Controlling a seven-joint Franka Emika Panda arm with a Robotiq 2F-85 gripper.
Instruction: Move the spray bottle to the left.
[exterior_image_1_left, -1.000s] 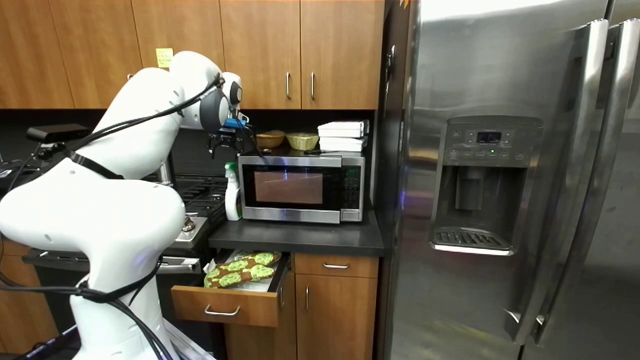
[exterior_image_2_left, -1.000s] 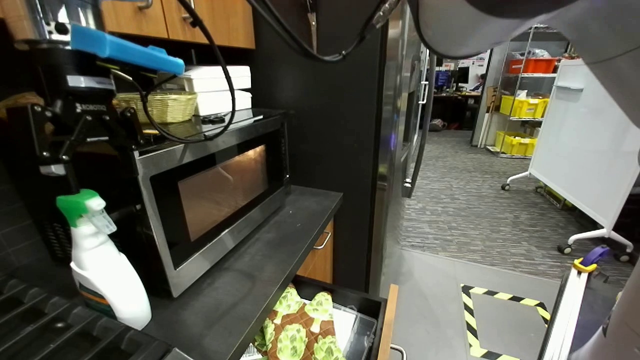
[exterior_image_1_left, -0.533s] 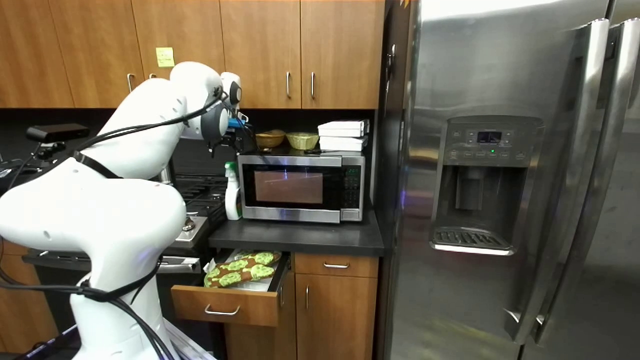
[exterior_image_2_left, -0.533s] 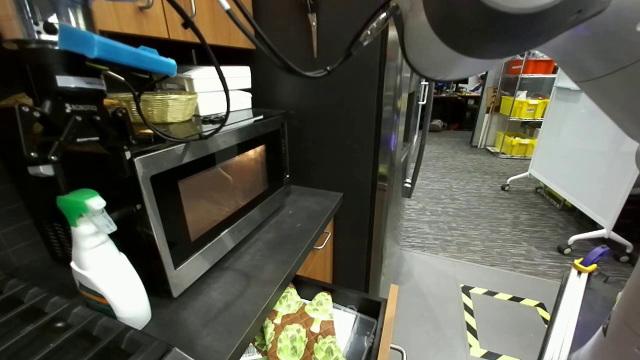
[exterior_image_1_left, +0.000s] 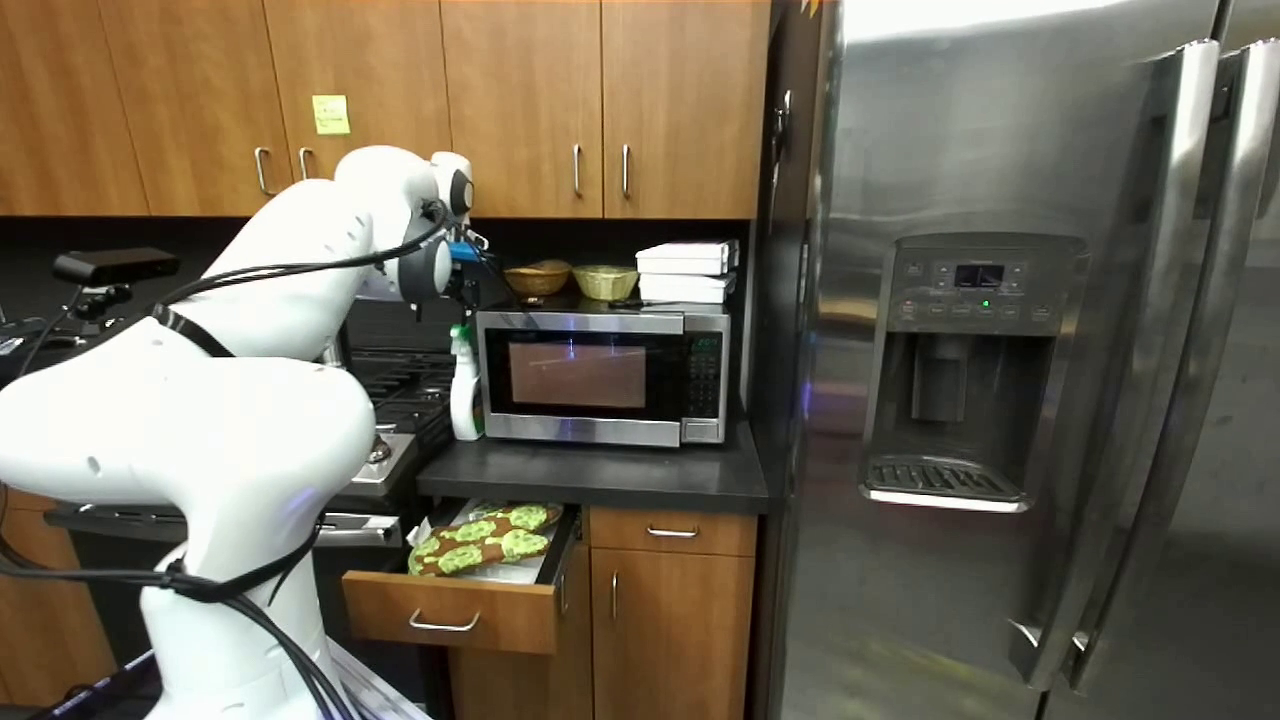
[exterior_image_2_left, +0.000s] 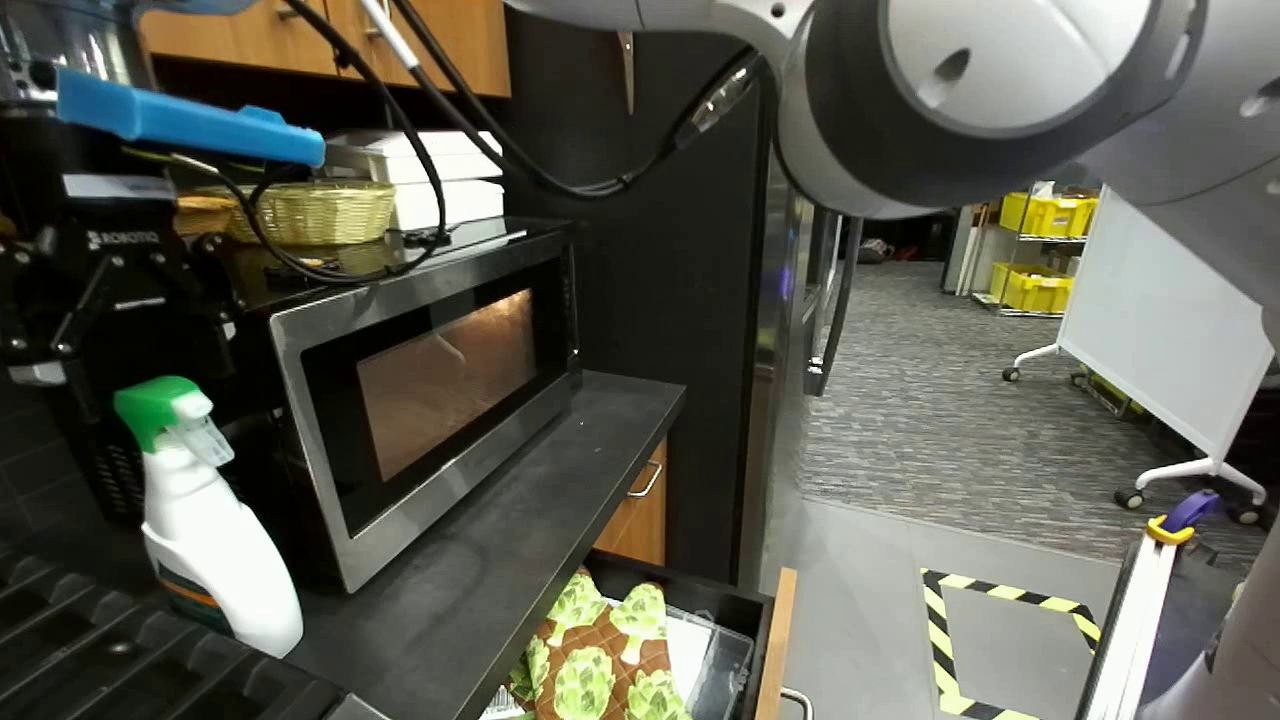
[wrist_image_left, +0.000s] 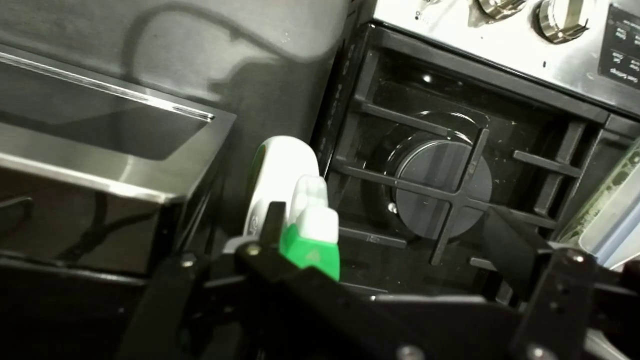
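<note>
The spray bottle (exterior_image_2_left: 205, 530) stands upright on the table (exterior_image_2_left: 460, 590), just beside the microwave (exterior_image_2_left: 420, 400), in the narrow strip between it and the stove (wrist_image_left: 442, 190); whether bottle and microwave touch, I cannot tell. Judging by this placement, the task looks to be at the approach: the bottle is not gripped, and closing on it, shifting it left, probably toward the stove, and letting go all seem to remain. No mark shows how far left is meant. It has a smooth white body narrowing to a slim neck, a bright green top on the spray head, and a whitish nozzle and trigger in front; low on one side, part of a dark label with an orange stripe shows in an exterior view. How full it is cannot be seen. The tool (wrist_image_left: 385, 215) is spread wide and holds nothing: in the wrist view one finger crosses in front of the bottle, close to the green top, while the opposite finger hangs out over the stove. How high it stands against the spray head is hard to judge. Farther out, an open drawer (exterior_image_1_left: 500, 600) below the table holds patterned oven mitts (exterior_image_2_left: 610, 655), and a wicker basket (exterior_image_2_left: 340, 215) and white boxes (exterior_image_2_left: 475, 200) sit on the microwave.
</note>
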